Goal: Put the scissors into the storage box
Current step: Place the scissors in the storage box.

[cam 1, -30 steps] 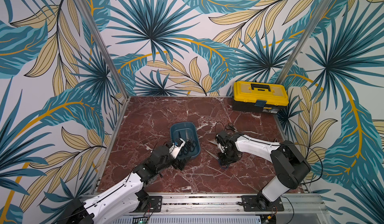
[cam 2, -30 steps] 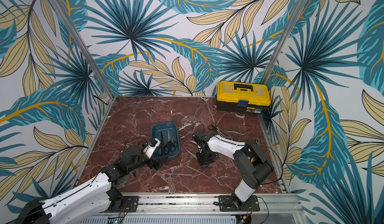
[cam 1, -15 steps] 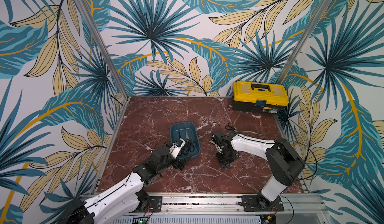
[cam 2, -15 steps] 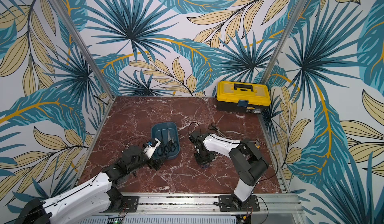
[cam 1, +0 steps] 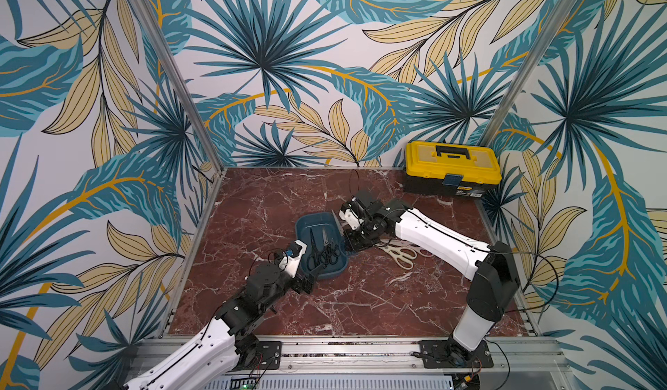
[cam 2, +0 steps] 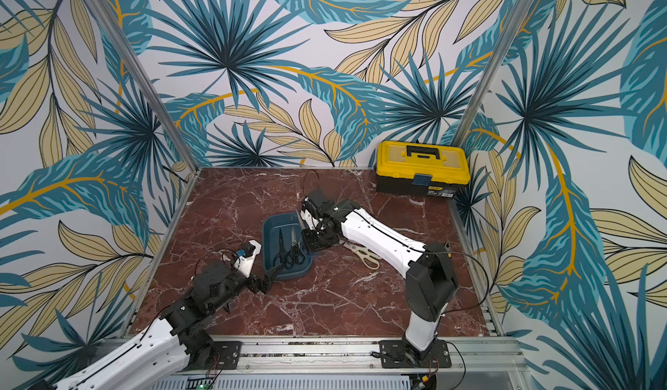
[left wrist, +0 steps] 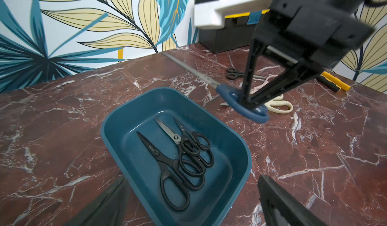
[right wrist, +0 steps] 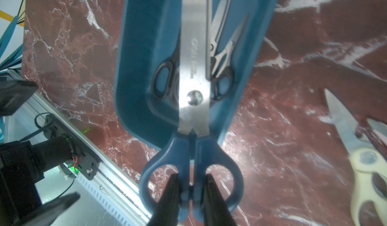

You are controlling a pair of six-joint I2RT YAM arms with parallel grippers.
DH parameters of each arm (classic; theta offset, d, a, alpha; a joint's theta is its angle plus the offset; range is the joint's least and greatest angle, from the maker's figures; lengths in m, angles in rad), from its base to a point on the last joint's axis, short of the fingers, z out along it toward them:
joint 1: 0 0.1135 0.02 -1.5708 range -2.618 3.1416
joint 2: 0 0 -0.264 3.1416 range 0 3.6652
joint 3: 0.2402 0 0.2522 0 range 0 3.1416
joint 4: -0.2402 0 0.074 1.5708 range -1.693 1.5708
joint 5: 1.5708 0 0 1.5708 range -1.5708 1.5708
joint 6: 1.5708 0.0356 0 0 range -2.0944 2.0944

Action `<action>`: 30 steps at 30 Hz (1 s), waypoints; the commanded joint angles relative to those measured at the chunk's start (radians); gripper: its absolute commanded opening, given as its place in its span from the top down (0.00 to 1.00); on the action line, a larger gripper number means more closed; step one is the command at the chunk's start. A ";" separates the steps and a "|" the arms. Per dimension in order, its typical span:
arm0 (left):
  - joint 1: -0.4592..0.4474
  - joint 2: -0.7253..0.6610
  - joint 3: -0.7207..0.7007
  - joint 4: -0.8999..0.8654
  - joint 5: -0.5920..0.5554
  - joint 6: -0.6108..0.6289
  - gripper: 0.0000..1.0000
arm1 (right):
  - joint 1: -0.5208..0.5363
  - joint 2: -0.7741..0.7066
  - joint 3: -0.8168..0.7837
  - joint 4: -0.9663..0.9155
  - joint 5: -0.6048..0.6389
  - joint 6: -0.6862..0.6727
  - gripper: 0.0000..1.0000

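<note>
right gripper (right wrist: 191, 180): clamped on blue scissors (right wrist: 193, 78) handle
left gripper (cam 1: 309, 277): apart
risk: blades perhaps overlong; could catch box (left wrist: 129, 106) rim

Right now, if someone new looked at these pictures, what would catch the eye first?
Most likely the right gripper, shut on the blue-handled scissors and holding them close by the storage box at the middle of the table. Next, the three black-handled scissors already lying in that box, and the bright yellow toolbox at the far right corner.
</note>
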 commanded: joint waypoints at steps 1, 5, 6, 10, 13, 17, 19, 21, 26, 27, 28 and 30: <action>0.006 -0.043 -0.035 -0.003 -0.042 -0.016 0.00 | 0.025 0.125 0.063 -0.008 -0.064 0.026 1.00; 0.008 -0.053 -0.040 -0.003 -0.042 -0.020 0.00 | 0.048 0.242 0.131 -0.006 -0.054 0.052 0.99; 0.008 -0.051 -0.038 -0.002 -0.042 -0.021 0.00 | 0.048 0.264 0.147 -0.006 -0.035 0.057 0.99; 0.008 -0.044 -0.036 -0.004 -0.042 -0.021 0.00 | 0.048 0.318 0.189 -0.006 0.055 0.090 0.93; 0.009 -0.044 -0.035 -0.009 -0.092 -0.033 0.00 | 0.048 0.328 0.200 0.003 0.079 0.099 0.78; 0.008 -0.043 -0.034 -0.012 -0.110 -0.043 0.00 | 0.048 0.292 0.202 0.003 0.120 0.075 0.51; 0.008 -0.037 -0.035 -0.004 -0.105 -0.038 0.00 | 0.048 0.246 0.190 0.003 0.172 0.048 0.45; 0.008 -0.020 -0.031 0.003 -0.090 -0.033 0.00 | 0.047 0.175 0.158 0.005 0.245 0.012 0.41; 0.006 0.088 -0.018 0.070 0.056 -0.002 0.00 | -0.055 -0.058 -0.030 0.050 0.363 -0.032 0.37; 0.005 0.123 -0.006 0.071 0.089 0.009 0.00 | -0.088 -0.103 -0.083 0.068 0.374 -0.042 0.37; 0.003 0.166 0.014 0.063 0.124 0.024 0.00 | -0.129 -0.151 -0.141 0.083 0.389 -0.052 0.36; -0.005 0.240 0.057 0.043 0.211 0.063 0.00 | -0.216 -0.227 -0.248 0.101 0.421 -0.071 0.34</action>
